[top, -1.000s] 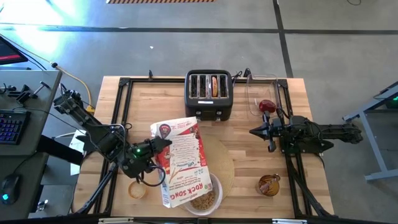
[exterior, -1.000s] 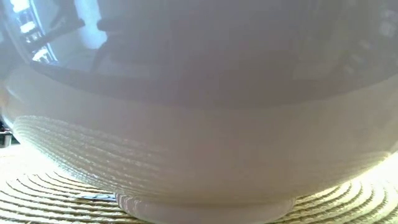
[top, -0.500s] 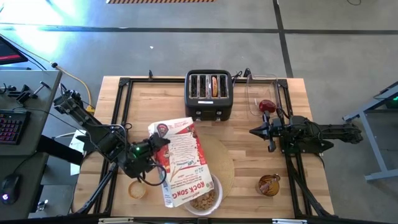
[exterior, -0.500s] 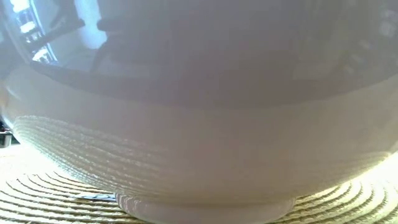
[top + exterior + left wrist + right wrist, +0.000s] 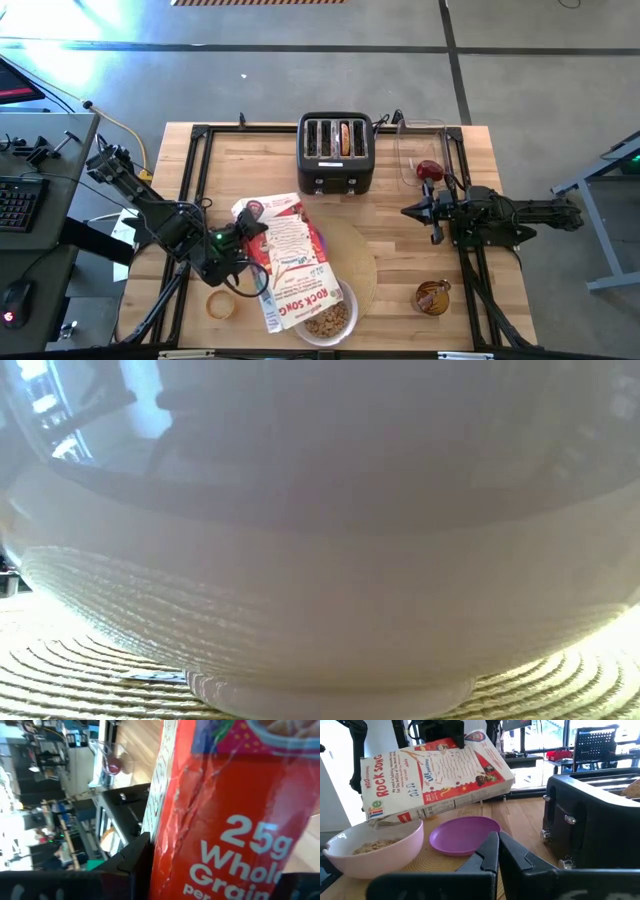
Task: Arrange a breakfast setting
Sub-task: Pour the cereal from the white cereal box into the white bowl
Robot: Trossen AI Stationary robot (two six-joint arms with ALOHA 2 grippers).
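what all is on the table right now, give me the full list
cereal box: 1, red and white, tipped over the bowl, held by the left claw
bowl: 1, white, on the mat's front edge, tan cereal inside
mat: 1, tan, round, table middle
plate: 1, purple, on the mat
toaster: 1, black, table back, bagel in a slot
cup: 1, amber, front right
red fruit: 1, back right
left claw: gripping the box
right claw: shut, waiting right of the toaster

Your left gripper (image 5: 243, 240) is clamped and tilted over on the left side of the table; your right gripper (image 5: 412, 211) waits closed, pointing inward.
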